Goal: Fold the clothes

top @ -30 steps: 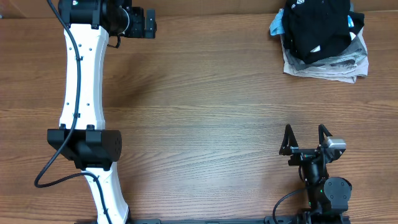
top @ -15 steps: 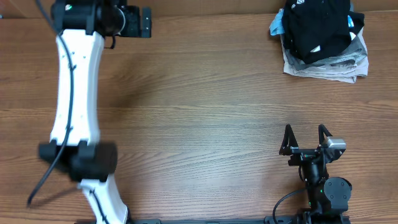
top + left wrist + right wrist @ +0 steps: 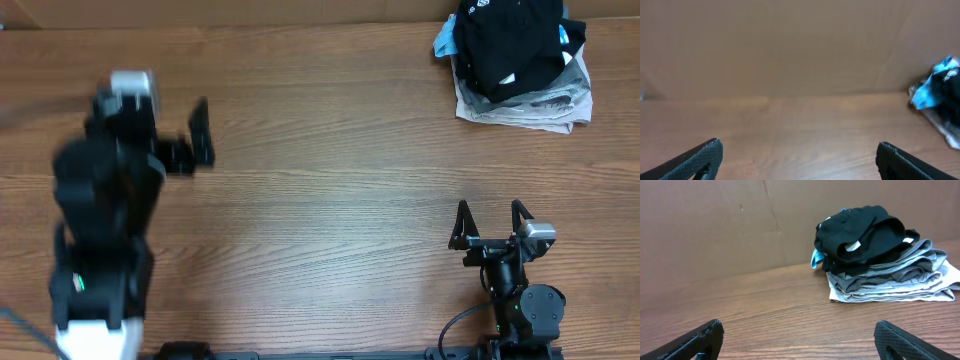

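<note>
The black garment (image 3: 510, 40) lies crumpled on top of a pile at the table's far right corner, with white lettering showing on its top. It also shows in the right wrist view (image 3: 860, 230) and, blurred, at the right edge of the left wrist view (image 3: 945, 87). My left gripper (image 3: 197, 135) is open and empty over the left side of the table, motion-blurred, far from the garment; its fingers are wide apart in the left wrist view (image 3: 797, 147). My right gripper (image 3: 490, 210) is open and empty near the front right, its fingers wide apart (image 3: 797, 327).
Under the black garment lie a light blue shirt (image 3: 445, 40) and a grey-white patterned folded fabric (image 3: 530, 105), also in the right wrist view (image 3: 890, 280). A brown cardboard wall (image 3: 715, 225) stands along the table's far edge. The wooden table (image 3: 330, 200) spans the view.
My left arm has swung from the far left corner back toward the front left and is blurred with motion. The right arm and the pile have not moved.
</note>
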You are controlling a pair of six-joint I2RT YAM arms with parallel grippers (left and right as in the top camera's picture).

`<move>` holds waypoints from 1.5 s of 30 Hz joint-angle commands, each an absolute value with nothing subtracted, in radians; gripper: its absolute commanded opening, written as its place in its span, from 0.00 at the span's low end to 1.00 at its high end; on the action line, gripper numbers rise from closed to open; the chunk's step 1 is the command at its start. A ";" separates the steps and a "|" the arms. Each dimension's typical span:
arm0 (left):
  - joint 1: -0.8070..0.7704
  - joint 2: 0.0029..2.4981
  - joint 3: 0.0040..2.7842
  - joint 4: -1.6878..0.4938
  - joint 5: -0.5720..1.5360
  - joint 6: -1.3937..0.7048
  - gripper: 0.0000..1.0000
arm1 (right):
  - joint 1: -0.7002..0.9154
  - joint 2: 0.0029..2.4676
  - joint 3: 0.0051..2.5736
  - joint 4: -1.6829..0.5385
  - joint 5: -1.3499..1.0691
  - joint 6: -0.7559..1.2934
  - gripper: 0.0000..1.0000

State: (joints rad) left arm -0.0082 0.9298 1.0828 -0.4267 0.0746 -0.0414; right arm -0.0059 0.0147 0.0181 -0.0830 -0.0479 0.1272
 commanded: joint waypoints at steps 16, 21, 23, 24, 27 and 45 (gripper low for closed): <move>0.079 0.077 0.141 -0.047 0.123 -0.022 1.00 | 0.000 0.003 0.008 -0.079 -0.050 0.131 1.00; 0.080 0.032 0.065 -0.047 0.123 -0.022 1.00 | 0.000 0.003 0.008 -0.079 -0.050 0.131 1.00; 0.081 0.022 0.036 -0.047 0.123 -0.022 1.00 | 0.000 0.003 0.008 -0.079 -0.050 0.131 1.00; 0.080 0.014 0.021 -0.047 0.123 -0.022 1.00 | 0.000 0.003 0.008 -0.079 -0.050 0.131 1.00; 0.081 0.003 0.004 -0.067 0.123 -0.022 1.00 | 0.000 0.003 0.008 -0.079 -0.050 0.131 1.00; 0.080 0.004 0.005 -0.066 0.123 -0.022 1.00 | 0.000 0.003 0.008 -0.079 -0.050 0.131 1.00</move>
State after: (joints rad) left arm 0.0742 0.0177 0.0116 -0.0677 0.1162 -0.0418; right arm -0.0059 0.0135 0.0181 -0.0834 -0.0483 0.1272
